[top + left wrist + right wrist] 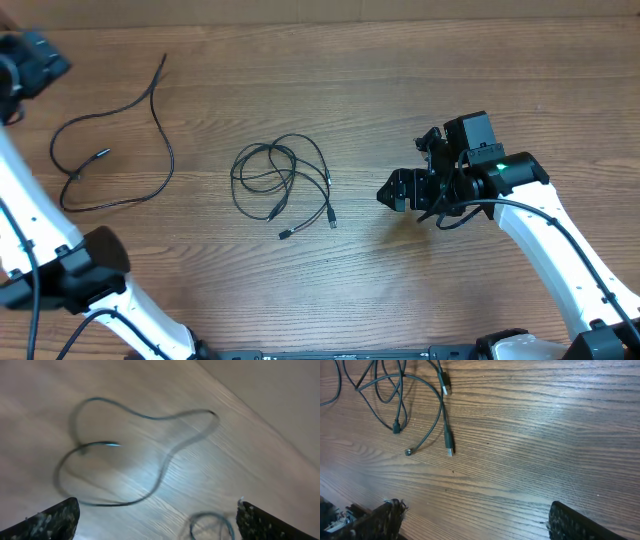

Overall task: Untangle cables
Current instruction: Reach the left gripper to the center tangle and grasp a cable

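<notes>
Possibly tightening the knot of cables (281, 178) if two strands pinched together: right gripper (388, 193) wide just right of it, left gripper (159, 521) wide far left of it, by a loose cable (169, 456).

Your right arm (560, 250) is built of smooth white links joined by black housings, and a thick black wire (500, 204) loops from its wrist along the white shell. At that wrist you see a boxy black camera block (470, 132) with a small green light (493, 150) glowing beside it. Your left arm (40, 215) has the same white shell, with a rounded black joint (98, 262). The fingers (55, 519) of your left pincer (157, 522) are matte black, rough and flecked with pale specks. Your right pincer (475, 522) shows the same coarse black texture.
</notes>
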You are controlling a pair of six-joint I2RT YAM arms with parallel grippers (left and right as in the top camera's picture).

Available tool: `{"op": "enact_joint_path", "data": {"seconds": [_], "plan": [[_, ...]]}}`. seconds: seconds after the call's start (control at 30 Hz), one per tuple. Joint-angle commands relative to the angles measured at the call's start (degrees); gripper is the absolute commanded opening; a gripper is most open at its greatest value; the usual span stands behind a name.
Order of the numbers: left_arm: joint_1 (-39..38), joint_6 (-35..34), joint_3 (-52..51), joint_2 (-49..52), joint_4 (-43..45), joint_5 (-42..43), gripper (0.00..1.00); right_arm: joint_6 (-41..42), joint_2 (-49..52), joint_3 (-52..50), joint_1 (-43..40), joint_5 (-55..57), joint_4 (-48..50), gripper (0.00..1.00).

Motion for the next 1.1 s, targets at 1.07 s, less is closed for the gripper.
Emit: {"op": "enact_joint_path", "data": {"seconds": [1.07], "plan": [[-27.0, 23.0, -46.5, 0.5, 18.1, 8.6, 0.92, 0.3, 0.0, -0.3, 0.1, 0.4, -1.0, 1.00]]}}
